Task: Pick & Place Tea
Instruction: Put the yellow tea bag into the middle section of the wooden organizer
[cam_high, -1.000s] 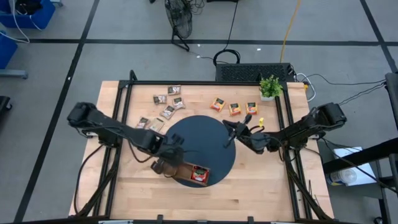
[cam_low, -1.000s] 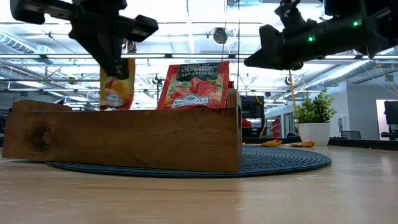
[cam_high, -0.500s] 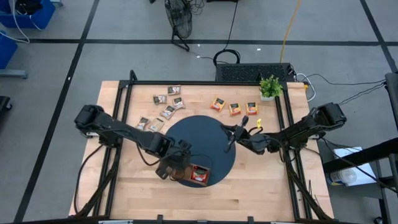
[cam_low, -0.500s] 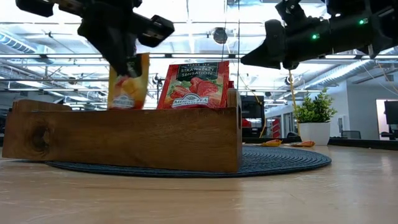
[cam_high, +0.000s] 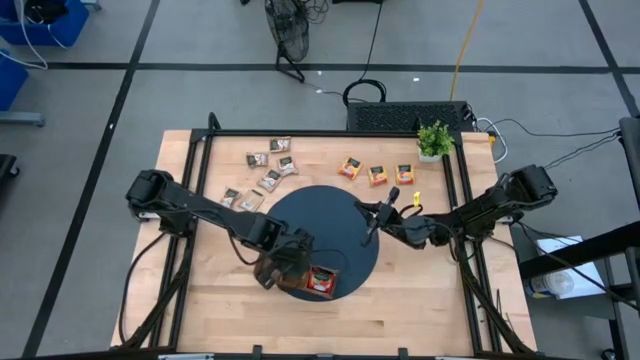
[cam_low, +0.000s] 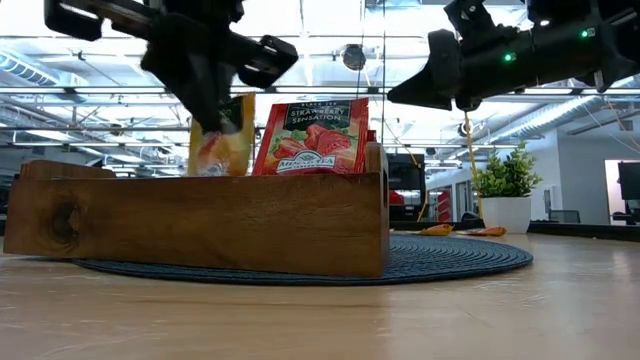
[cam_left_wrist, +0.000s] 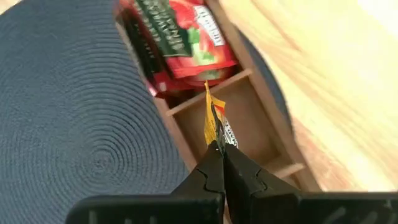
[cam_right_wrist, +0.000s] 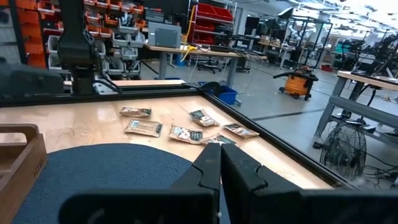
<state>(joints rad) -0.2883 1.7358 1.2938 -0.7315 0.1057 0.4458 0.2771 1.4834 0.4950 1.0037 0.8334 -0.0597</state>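
A: What has changed with the left gripper (cam_left_wrist: 219, 148)?

B: A second ago it held the orange sachet (cam_low: 222, 135) out over the left part of the wooden tray (cam_low: 200, 225). Now it has carried it right, close beside the red sachets (cam_low: 315, 137), and lower, so the bottom edge dips behind the tray wall. The fingers (cam_left_wrist: 239, 177) are pinched shut on its top edge.

A: Which compartment?

B: From the left wrist, it hangs over the middle one, next to the one with the red sachets (cam_left_wrist: 186, 37). I judge it is ready to drop, not yet released.

A: And the right gripper (cam_high: 372, 221)?

B: It waits above the right side of the round mat (cam_high: 320, 215), fingers pressed together on nothing, barely moved. More orange sachets (cam_high: 377, 173) and brown sachets (cam_high: 270, 165) lie on the far worktop (cam_high: 420, 300).
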